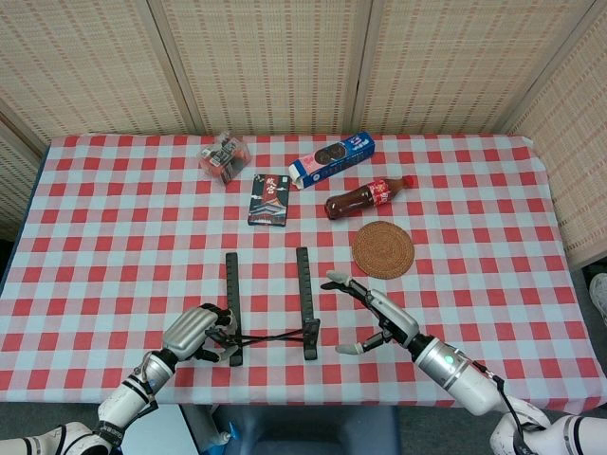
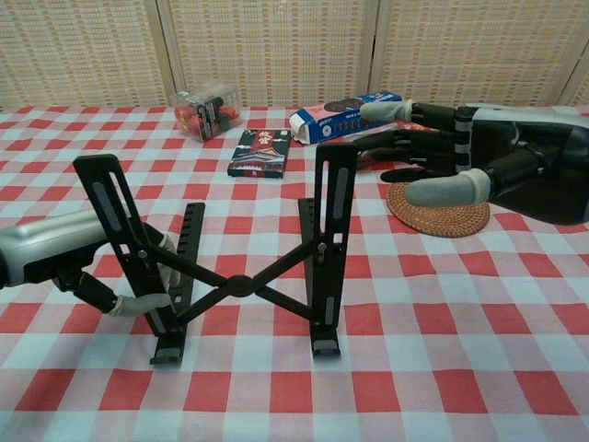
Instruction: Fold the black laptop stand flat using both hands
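The black laptop stand [image 1: 268,303] [image 2: 235,258] stands raised near the table's front edge, two slotted arms tilted up over a crossed brace. My left hand [image 1: 196,332] [image 2: 69,258] grips the stand's left arm low down, fingers wrapped around it. To the right of the stand my right hand [image 1: 377,318] [image 2: 460,166] hovers open, fingers spread toward the right arm without touching it.
Behind the stand lie a dark card box [image 1: 269,200], a clear snack tub [image 1: 225,155], a blue biscuit box [image 1: 332,158] and a cola bottle [image 1: 368,197]. A woven coaster [image 1: 383,249] sits just beyond my right hand. The checked cloth ends at the front edge.
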